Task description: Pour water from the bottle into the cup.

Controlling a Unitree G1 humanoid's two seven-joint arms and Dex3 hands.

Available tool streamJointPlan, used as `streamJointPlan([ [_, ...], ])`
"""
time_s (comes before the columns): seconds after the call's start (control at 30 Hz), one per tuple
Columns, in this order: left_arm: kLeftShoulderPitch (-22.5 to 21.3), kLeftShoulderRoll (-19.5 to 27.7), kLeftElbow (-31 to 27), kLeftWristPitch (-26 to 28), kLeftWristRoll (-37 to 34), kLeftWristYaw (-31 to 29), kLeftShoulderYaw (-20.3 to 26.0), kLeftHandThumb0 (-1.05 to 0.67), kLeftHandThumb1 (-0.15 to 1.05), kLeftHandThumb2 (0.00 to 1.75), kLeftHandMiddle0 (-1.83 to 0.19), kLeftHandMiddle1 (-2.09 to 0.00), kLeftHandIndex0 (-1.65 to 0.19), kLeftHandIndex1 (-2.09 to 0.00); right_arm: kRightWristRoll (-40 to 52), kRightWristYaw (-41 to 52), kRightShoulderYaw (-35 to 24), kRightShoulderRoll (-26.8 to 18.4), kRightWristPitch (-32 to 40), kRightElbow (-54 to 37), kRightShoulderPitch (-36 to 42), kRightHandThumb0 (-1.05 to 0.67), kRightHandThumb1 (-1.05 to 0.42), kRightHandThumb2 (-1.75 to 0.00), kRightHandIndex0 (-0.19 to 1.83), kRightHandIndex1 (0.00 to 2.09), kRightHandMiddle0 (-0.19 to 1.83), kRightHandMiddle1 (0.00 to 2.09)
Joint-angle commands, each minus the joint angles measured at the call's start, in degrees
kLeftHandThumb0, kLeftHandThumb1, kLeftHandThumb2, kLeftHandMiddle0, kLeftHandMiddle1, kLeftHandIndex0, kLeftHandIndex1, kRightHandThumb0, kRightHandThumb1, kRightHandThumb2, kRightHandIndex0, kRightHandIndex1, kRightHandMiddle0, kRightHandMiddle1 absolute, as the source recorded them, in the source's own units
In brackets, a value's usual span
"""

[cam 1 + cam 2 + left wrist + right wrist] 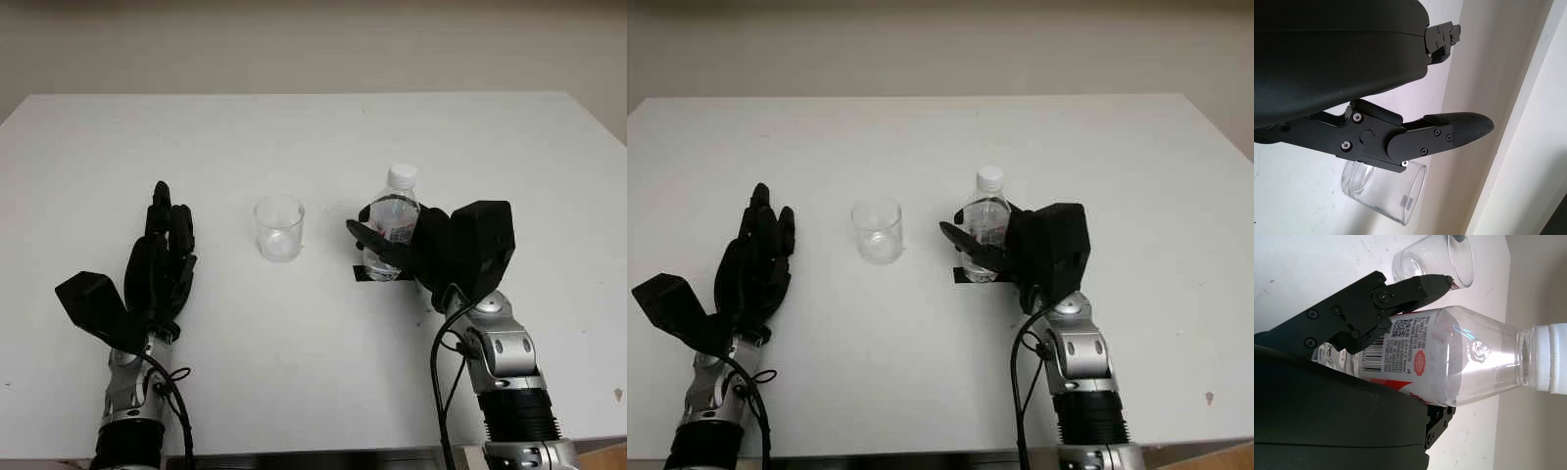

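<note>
Nearest to us, both black hands come in over the white bench (313,372). Our left hand (162,259) sits at the bench's near left, holding nothing, open, with its fingers (1449,134) pointing away from us toward the far edge. In the left wrist view, one finger crosses in front of the cup without touching it.

Our right hand (431,250) is at the near right, with its fingers (377,245) closed around the small clear plastic water bottle with a white screw cap (392,230). In the right wrist view, one finger (1415,286) lies across the printed red-and-white label (1405,345), and the palm shell backs the bottle from the other side. The bottle stands upright, its base at a short strip of black tape (377,275) on the bench. The cap (1552,357) is on, and water shows inside the clear body.

A little farther out, between our two hands, stands the short clear glass cup (279,227). It is upright, just to the left of the bottle and apart from it, and well apart from our left hand.

Beyond the bench's far edge rises a plain pale wall (313,49).
</note>
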Motion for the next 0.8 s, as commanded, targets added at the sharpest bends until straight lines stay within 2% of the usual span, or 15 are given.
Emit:
streamJointPlan([
  [0.0, 2.92, -0.55, 1.6, 0.99, -0.29, -0.05, 0.07, -0.69, 1.05, 0.55, 0.17, -0.05, 0.19, -0.04, 0.69, -0.16, -0.73, 0.6, -1.0, -0.06, 0.76, -0.42, -1.05, -0.44, 1.65, 2.09, 1.08, 2.09],
  [0.23, 2.88, 0.08, 1.9, 1.06, -0.29, -0.66, 0.26, -0.69, 1.05, 0.55, 0.17, -0.06, 0.19, -0.05, 0.26, -0.72, -1.04, 0.96, -4.0, 2.93, 1.75, -0.45, -1.05, -0.42, 1.58, 2.09, 1.07, 2.09],
  [0.3, 2.78, 0.2, 2.0, 1.1, -0.36, -0.91, 0.34, -0.69, 1.05, 0.55, 0.17, -0.05, 0.19, -0.05, 0.39, -0.74, -1.16, 1.45, -6.74, 4.28, 2.17, -0.46, -1.05, -0.37, 1.32, 2.09, 0.88, 2.09],
  [0.33, 2.74, 0.27, 2.03, 1.12, -0.4, -1.03, 0.39, -0.69, 1.05, 0.55, 0.17, -0.05, 0.19, -0.05, 0.53, -1.08, -1.33, 1.92, -7.78, 4.79, 2.34, -0.49, -1.05, -0.29, 1.0, 2.09, 0.66, 2.09],
  [0.37, 2.73, 0.27, 1.97, 1.19, -0.38, -0.92, 0.45, -0.69, 1.05, 0.55, 0.17, -0.05, 0.19, -0.05, 0.51, -1.35, -1.33, 2.31, -8.83, 5.25, 2.58, -0.52, -1.05, -0.23, 0.79, 2.09, 0.47, 2.09],
  [0.4, 2.72, 0.28, 1.92, 1.26, -0.38, -0.84, 0.5, -0.68, 1.05, 0.55, 0.17, -0.06, 0.19, -0.05, 0.45, -1.54, -1.3, 2.56, -9.48, 5.56, 2.71, -0.57, -1.04, -0.14, 0.38, 1.93, 0.21, 1.91],
  [0.47, 2.68, 0.27, 1.89, 1.32, -0.29, -0.49, 0.58, -0.68, 1.05, 0.54, 0.16, -0.06, 0.18, -0.05, -0.49, -0.91, -0.42, 2.03, -11.29, 6.23, 3.03, -0.61, -1.04, -0.08, 0.11, 1.68, 0.02, 1.67],
  [0.53, 2.64, 0.33, 2.01, 1.02, -0.18, -0.46, 0.6, -0.68, 1.05, 0.54, 0.16, -0.06, 0.18, -0.05, -1.73, 0.47, 0.77, 0.89, -12.1, 6.55, 3.23, -0.68, -1.03, -0.06, 0.0, 1.15, -0.09, 1.23],
  [0.57, 2.62, 0.42, 2.04, 0.91, -0.04, -0.47, 0.54, -0.68, 1.05, 0.54, 0.15, -0.06, 0.18, -0.05, -2.31, 1.64, 1.4, 0.09, -12.67, 6.74, 3.37, -0.72, -1.02, -0.06, -0.04, 0.75, -0.11, 0.87],
  [0.63, 2.58, 0.57, 2.09, 0.87, 0.08, -0.49, 0.47, -0.68, 1.05, 0.55, 0.15, -0.06, 0.18, -0.05, -2.94, 3.13, 1.98, -0.73, -13.46, 7.01, 3.53, -0.76, -1.01, -0.05, -0.05, 0.25, -0.09, 0.41],
  [0.77, 2.55, 0.58, 1.84, 1.35, -0.1, -0.36, 0.53, -0.68, 1.05, 0.54, 0.15, -0.06, 0.18, -0.05, -3.64, 5.0, 2.68, -1.85, -14.67, 7.67, 3.56, -0.79, -0.98, -0.05, -0.15, 0.05, -0.16, 0.19],
])
